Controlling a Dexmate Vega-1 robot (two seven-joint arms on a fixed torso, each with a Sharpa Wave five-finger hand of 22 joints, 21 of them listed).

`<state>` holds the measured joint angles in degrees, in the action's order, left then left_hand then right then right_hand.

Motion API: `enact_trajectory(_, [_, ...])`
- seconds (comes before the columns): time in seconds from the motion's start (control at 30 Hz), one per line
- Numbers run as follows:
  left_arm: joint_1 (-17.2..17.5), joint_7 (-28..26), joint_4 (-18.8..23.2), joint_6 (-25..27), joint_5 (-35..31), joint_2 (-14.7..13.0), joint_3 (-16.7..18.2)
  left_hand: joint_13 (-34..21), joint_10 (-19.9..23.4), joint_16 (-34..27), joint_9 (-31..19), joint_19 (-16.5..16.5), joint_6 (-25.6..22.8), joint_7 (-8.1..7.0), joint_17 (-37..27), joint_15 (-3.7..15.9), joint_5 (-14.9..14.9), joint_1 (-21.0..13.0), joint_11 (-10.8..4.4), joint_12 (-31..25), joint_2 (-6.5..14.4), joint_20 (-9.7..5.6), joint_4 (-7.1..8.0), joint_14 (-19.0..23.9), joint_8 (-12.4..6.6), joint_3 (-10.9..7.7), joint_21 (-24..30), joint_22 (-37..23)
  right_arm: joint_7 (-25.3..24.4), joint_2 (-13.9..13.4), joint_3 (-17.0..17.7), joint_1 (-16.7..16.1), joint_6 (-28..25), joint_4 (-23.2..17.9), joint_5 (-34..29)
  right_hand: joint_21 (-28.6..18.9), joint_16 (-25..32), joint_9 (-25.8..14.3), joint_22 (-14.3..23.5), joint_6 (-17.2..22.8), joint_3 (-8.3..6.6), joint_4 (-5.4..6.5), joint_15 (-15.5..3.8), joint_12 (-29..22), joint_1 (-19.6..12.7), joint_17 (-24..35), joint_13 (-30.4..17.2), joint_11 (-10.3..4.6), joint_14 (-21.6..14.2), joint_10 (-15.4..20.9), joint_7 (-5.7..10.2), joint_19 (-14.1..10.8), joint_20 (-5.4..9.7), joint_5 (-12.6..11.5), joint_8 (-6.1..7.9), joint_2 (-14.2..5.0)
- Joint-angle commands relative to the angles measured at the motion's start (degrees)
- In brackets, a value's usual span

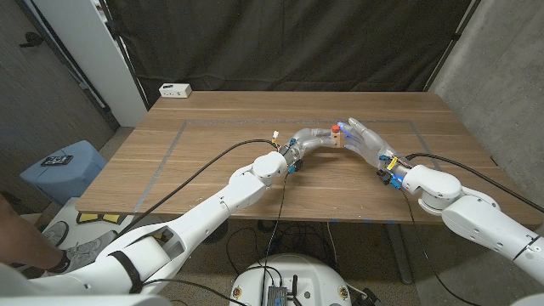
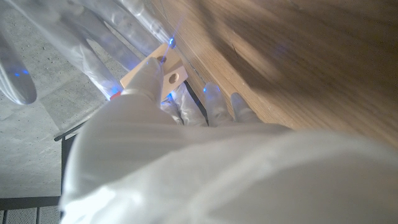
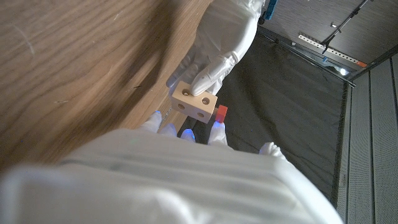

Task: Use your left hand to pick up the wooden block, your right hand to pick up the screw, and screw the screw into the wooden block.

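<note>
Both arms reach over the wooden table [image 1: 212,161] and meet above its far middle. The left hand [image 1: 313,140] grips the wooden block [image 3: 194,104] between its fingertips, clear of the tabletop. The right hand [image 1: 365,138] is just beside the block, fingers extended toward it. The red-headed screw [image 3: 221,112] sits against the block's side at the right hand's fingertips; that hand is open and does not grip it.
</note>
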<state>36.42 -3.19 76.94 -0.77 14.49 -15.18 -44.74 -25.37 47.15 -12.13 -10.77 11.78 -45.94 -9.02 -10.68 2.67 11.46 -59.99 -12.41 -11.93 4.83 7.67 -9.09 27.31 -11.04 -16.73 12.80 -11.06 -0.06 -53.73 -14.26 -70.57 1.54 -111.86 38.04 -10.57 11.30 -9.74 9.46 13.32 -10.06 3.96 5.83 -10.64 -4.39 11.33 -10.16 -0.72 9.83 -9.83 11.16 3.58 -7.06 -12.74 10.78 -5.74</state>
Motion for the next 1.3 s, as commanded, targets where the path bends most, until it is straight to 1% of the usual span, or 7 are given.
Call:
enact_trajectory(0.03, [-0.15, 0.07, -0.01, -0.11, -0.13, -0.07, 0.00, -0.10, 0.49, -0.11, -0.30, 0.37, -0.01, 0.01, -0.10, 2.82, 0.24, 0.19, 0.04, -0.41, 0.28, 0.38, 0.40, -0.14, -0.20, 0.08, 0.19, -0.08, -0.78, -0.96, 1.16, -1.64, -0.38, -1.58, 0.15, -0.27, 0.09, -0.30, 0.31, 0.61, -0.20, 0.34, 0.17, -0.26, 0.38, 0.16, -0.12, 0.54, 11.16, -11.25, 0.19, 0.49, -0.18, -0.32, 0.33, -0.10])
enact_trajectory(0.8, [0.19, -0.12, 0.88, 0.39, -0.26, -0.40, -0.05, -0.10, 0.55, -0.16, -0.30, 0.40, -0.17, 0.06, -0.08, 2.76, 0.27, 0.15, 0.02, -0.45, 0.24, 0.32, 0.31, 0.00, -0.27, 0.11, 0.20, -0.08, -1.25, -2.86, 3.09, -4.46, -1.45, -4.36, 0.12, -0.25, 0.06, -0.30, 0.31, 1.55, -0.40, 0.33, 0.18, -0.33, 0.27, 0.07, -0.11, 0.30, 11.17, -10.98, 0.52, 0.66, -0.19, -0.43, 0.28, -0.11])
enact_trajectory(1.03, [0.31, -0.18, 1.24, 0.52, -0.33, -0.52, -0.09, -0.09, 0.67, -0.15, -0.30, 0.38, -0.14, 0.14, -0.07, 2.79, 0.27, 0.12, 0.04, -0.49, 0.23, 0.36, 0.29, -0.03, -0.26, 0.11, 0.19, -0.08, -0.41, -3.56, 3.70, -5.21, -1.30, -4.73, 0.22, -0.24, 0.03, -0.30, 0.31, 1.62, -0.45, 0.33, 0.20, -0.30, 0.24, 0.05, -0.11, 0.25, 11.22, -11.01, 0.58, 0.73, -0.12, -0.45, 0.19, -0.10])
enact_trajectory(1.3, [0.50, -0.21, 1.61, 0.58, -0.38, -0.63, -0.15, -0.11, 0.58, -0.16, -0.30, 0.41, -0.21, -0.01, -0.08, 2.76, 0.26, 0.19, 0.03, -0.47, 0.21, 0.36, 0.31, 0.00, -0.29, 0.16, 0.20, -0.07, -0.25, -3.42, 4.30, -5.86, -0.89, -4.90, 0.54, -0.17, 0.05, -0.30, 0.31, 1.83, -0.48, 0.36, 0.21, -0.36, 0.26, 0.04, -0.11, 0.19, 11.18, -10.83, 0.77, 0.95, -0.10, -0.48, 0.17, -0.10])
